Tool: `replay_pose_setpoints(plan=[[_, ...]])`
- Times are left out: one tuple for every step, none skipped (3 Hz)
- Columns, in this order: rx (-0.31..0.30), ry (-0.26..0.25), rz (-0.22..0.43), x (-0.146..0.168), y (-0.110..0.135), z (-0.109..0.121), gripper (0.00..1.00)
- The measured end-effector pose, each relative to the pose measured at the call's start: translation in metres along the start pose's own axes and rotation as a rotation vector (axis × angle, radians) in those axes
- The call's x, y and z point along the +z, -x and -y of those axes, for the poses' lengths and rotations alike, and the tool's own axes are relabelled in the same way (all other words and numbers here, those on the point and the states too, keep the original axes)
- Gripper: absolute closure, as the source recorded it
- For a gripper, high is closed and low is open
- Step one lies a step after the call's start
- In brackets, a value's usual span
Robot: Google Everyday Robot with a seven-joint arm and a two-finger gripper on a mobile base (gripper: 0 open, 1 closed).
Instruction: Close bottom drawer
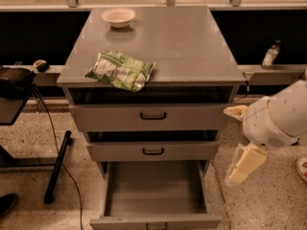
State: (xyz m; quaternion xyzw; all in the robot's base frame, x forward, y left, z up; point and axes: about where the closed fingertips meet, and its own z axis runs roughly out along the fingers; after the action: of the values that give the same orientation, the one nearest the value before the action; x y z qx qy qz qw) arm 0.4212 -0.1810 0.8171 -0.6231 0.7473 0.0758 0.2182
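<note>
The gripper is hanging low to the right of the cabinet, near the bottom drawer and touching nothing. It is wide open. The drawer is standing pulled far out, so the whole push is waiting. A bag and a bowl are lying on top, and speckled floor is spreading around.

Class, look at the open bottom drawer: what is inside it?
Only bare grey floor shows inside the bottom drawer; its rear lies hidden under the middle drawer. The end effector hangs beside it, outside.
</note>
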Motion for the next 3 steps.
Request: replay_pose_setpoints(plan=[[-0.053, -0.011, 0.036, -0.003, 0.002, -0.001, 0.0], [-0.032, 0.028, 0.084, 0.038, -0.012, -0.008, 0.0], [0.04, 0.054, 0.225, 0.124, -0.048, -0.018, 0.0]])
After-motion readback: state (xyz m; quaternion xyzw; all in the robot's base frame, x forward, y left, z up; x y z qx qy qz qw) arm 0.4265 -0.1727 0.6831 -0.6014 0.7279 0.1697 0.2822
